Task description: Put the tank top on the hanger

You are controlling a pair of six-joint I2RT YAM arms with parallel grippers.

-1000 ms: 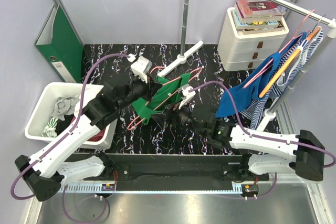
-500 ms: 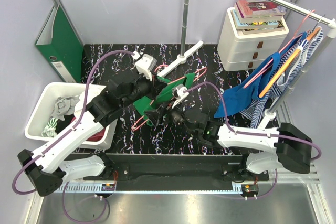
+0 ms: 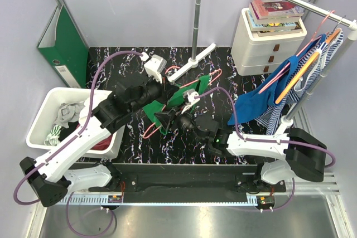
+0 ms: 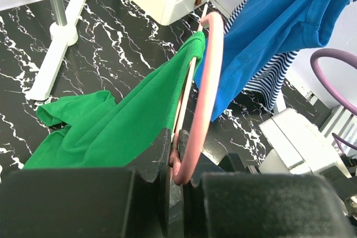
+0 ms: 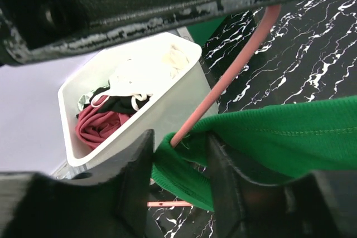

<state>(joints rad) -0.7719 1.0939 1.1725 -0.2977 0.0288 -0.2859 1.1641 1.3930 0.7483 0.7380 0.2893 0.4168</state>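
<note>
The green tank top [image 3: 181,97] hangs partly threaded over the pink hanger [image 3: 146,131] above the middle of the black table. My left gripper [image 3: 163,90] is shut on the hanger's neck, at the base of its hook, with the tank top [image 4: 111,132] draped along it. My right gripper [image 3: 164,120] sits just below and in front. Its fingers [image 5: 139,160] are closing on a bunched lower edge of the tank top [image 5: 290,132], where the hanger's arm [image 5: 223,85] pokes into the fabric.
A white bin [image 3: 40,116] of clothes stands at the left, also seen in the right wrist view [image 5: 167,104]. A green folder [image 3: 64,43] leans at the back left. A drawer unit [image 3: 262,48] with books stands at the back right. A rack pole [image 3: 196,15] rises behind. A blue garment [image 3: 262,96] and an orange hanger [image 3: 298,76] hang at the right.
My right gripper has moved left under the hanger and begun to close on the tank top's lower edge. My left gripper has shifted the hanger slightly.
</note>
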